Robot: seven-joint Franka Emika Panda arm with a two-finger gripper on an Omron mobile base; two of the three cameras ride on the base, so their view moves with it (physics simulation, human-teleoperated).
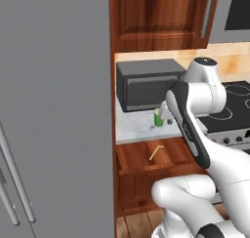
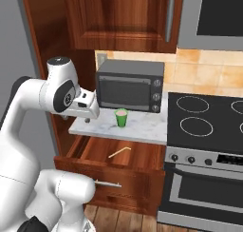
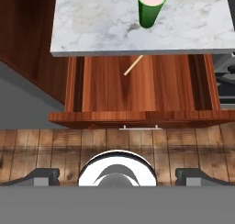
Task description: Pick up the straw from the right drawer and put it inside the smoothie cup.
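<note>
Straw point(image 3: 133, 65) lying flat on the floor of the right drawer point(image 3: 137, 117), which is pulled out, centre of the hand view, slanted, with its upper end tucked under the lip of the marble counter point(image 3: 92, 30). In the right base view, same straw point(image 2: 119, 152) just below middle of frame, bent tip pointing right. In the left base view, straw point(image 1: 156, 152) sits a little right of centre, drawer point(image 1: 146, 171) open beneath the counter.

Smoothie cup point(image 3: 150, 7) standing upright at top centre of the hand view, pale contents showing, nothing in it yet. Also visible in front of the microwave point(image 2: 130, 86) in the right base view, cup point(image 2: 121, 117) near the counter's front edge.

Gripper point(image 3: 117, 176) spread wide, holding nothing, fingertips at the bottom corners, well apart from the straw, up above the drawer front.

Handling guess: very light, thin, probably a bit slippery and quick to roll or skid on that flat wood. Looks stiff enough to stay straight if pinched. Best bet seems the exposed straight stretch around mid-length, jaws closing across the shaft, clear of the counter overhang and away from the bent tip. Grabbing near the middle should also keep it from swinging when tipped upright for the cup. Cup looks small and light, so easy to knock over on the way in.
</note>
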